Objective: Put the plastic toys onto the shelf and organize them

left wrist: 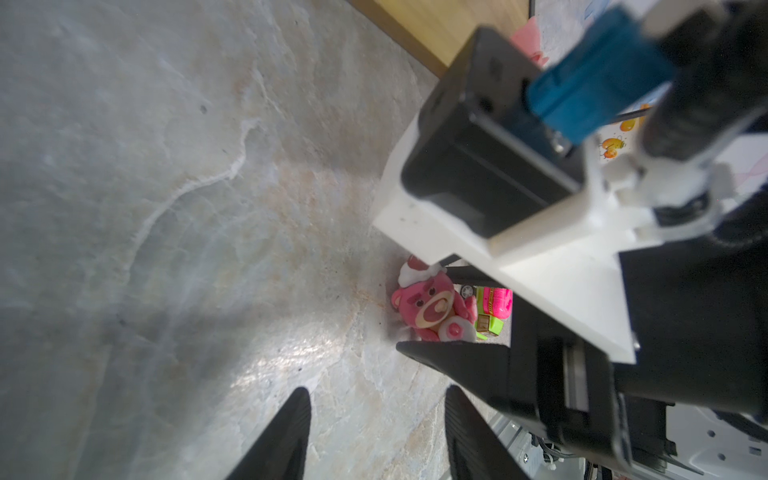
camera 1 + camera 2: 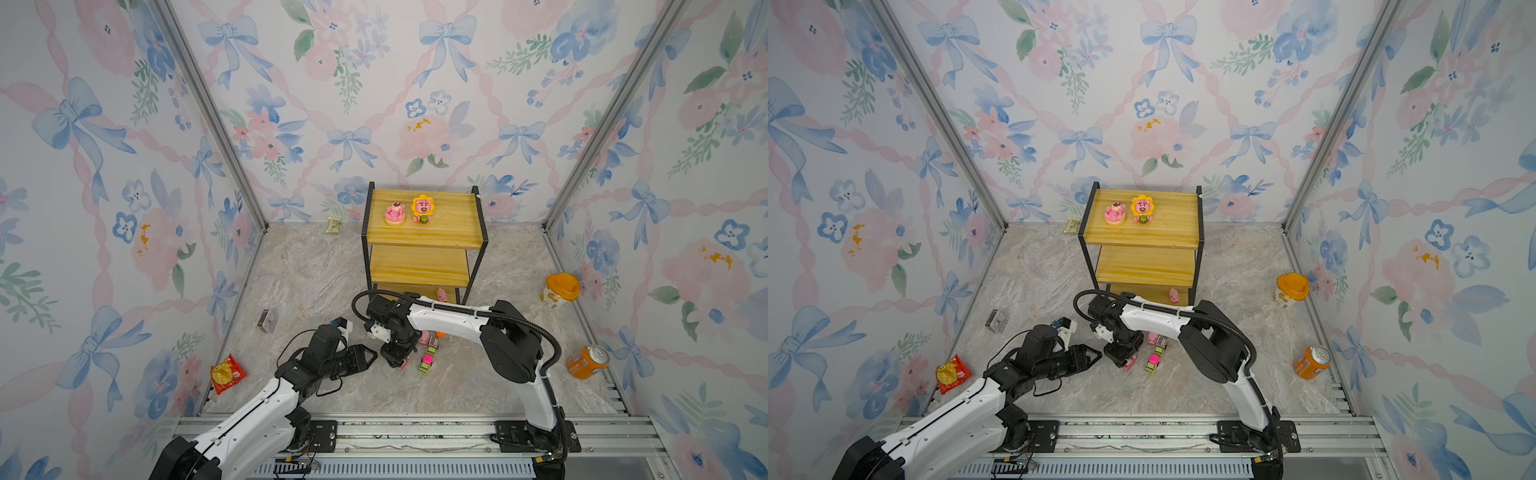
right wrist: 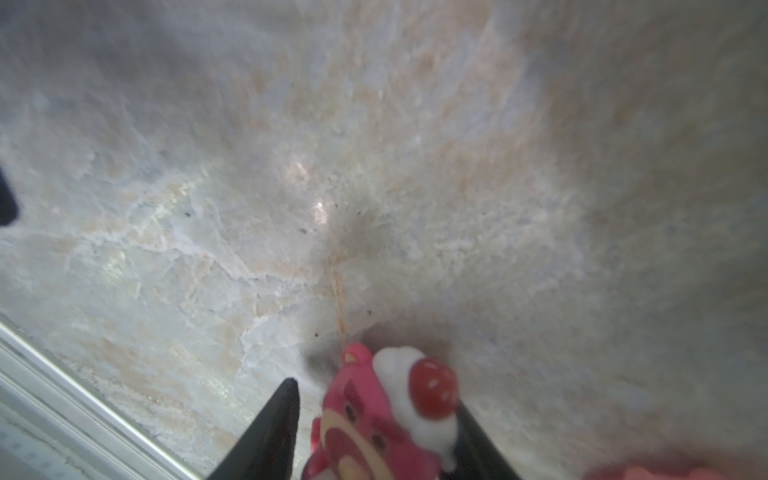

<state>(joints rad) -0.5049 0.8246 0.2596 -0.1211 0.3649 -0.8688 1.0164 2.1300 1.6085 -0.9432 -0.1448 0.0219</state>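
Observation:
The shelf (image 2: 424, 239) stands at the back middle. Its top board carries a pink bear (image 2: 395, 214) and a sunflower bear (image 2: 423, 210), and a pink pig (image 2: 441, 296) sits on the bottom board. On the floor in front lie another pig (image 2: 424, 338) and little cars (image 2: 428, 360). My right gripper (image 3: 376, 392) points down at the floor, open around a pink bear (image 3: 374, 424) with a cream-and-strawberry cap, which still rests on the floor (image 1: 432, 307). My left gripper (image 1: 378, 390) hovers open and empty just left of it (image 2: 372, 355).
A yellow-lidded cup (image 2: 561, 290) and an orange can (image 2: 588, 361) stand by the right wall. Near the left wall are a red snack packet (image 2: 226, 372) and a small grey box (image 2: 268, 320). A pale packet (image 2: 333, 225) lies by the back wall.

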